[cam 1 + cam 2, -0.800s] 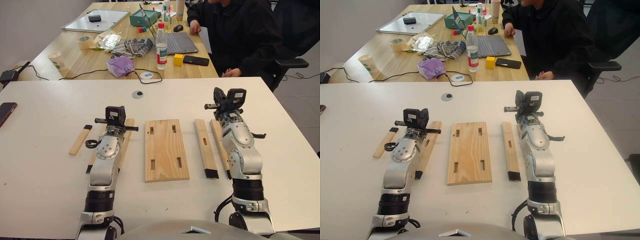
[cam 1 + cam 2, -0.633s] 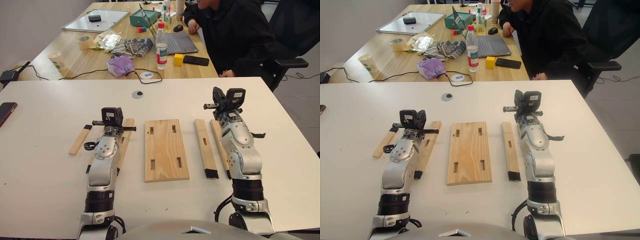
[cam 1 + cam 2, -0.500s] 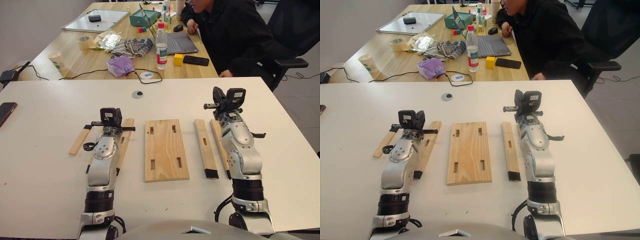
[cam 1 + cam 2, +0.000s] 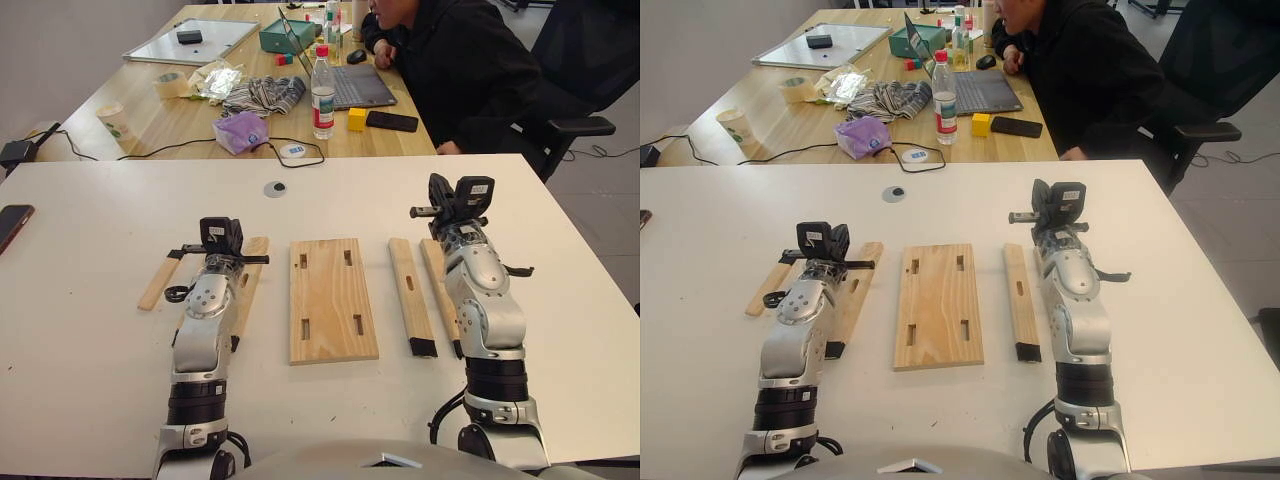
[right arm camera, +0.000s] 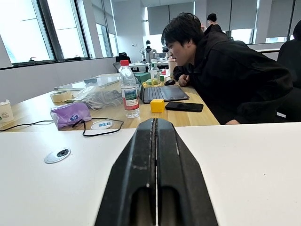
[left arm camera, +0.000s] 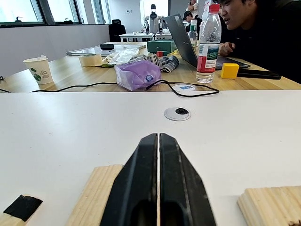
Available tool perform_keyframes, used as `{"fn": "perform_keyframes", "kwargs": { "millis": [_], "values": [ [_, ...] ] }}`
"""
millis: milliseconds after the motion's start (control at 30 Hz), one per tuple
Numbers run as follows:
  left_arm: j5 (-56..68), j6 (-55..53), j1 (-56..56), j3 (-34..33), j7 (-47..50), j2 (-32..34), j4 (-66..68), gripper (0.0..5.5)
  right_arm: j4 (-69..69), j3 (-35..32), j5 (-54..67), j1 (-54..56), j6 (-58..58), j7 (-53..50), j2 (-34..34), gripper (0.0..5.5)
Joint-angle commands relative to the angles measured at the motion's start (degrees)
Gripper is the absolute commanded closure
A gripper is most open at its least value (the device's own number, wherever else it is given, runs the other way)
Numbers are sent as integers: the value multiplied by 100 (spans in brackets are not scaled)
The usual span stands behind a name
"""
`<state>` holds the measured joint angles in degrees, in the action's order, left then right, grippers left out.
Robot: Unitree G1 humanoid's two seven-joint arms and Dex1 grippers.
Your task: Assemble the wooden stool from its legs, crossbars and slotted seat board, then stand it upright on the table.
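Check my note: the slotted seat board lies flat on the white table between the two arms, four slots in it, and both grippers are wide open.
One error: the left gripper and right gripper are shut, fingers pressed together on nothing, as the wrist views show. The rest holds: the seat board lies flat on the white table between the arms, four slots in it.

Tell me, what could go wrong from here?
The left gripper and right gripper are shut; coming down so, they might push a piece instead of grasping it. The slotted piece and the piece beside it lie close together, so taking one may shift the other.
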<state>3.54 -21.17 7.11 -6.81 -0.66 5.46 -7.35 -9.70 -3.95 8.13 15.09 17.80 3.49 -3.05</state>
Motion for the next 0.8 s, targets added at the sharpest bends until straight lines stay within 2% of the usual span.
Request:
{"fn": "perform_keyframes", "kwargs": {
  "millis": [33, 133, 200, 367, 500, 633, 767, 800],
  "values": [
    [21, -85, 90, -32, -21, 65, 21, 547, 24, 23, -44, 68, 11, -9, -35, 550],
    [46, -83, 146, -74, -52, 124, 51, 547, 41, 26, -53, 94, -5, -20, -8, 550],
    [192, -94, 155, -88, -369, 318, -12, 522, 53, 33, -62, 103, -8, -16, 10, 550],
    [388, -881, 275, -668, -1657, 2134, 651, 447, -19, 1, -87, 15, -26, -64, 51, 550],
    [514, -1208, 207, -839, -2436, 3011, 1215, 384, -90, 10, -98, -44, -59, -93, 68, 550],
    [669, -1259, -58, -703, -3092, 3265, 1319, 328, -169, -11, -94, -89, -52, -137, 53, 550],
    [630, -1094, -166, -812, -3233, 3464, 1787, 262, -153, -28, -82, -63, -35, -133, 30, 550],
    [620, -1044, -210, -835, -3271, 3532, 1866, 262, -154, -29, -79, -59, -31, -126, 24, 550]
  ]
}}
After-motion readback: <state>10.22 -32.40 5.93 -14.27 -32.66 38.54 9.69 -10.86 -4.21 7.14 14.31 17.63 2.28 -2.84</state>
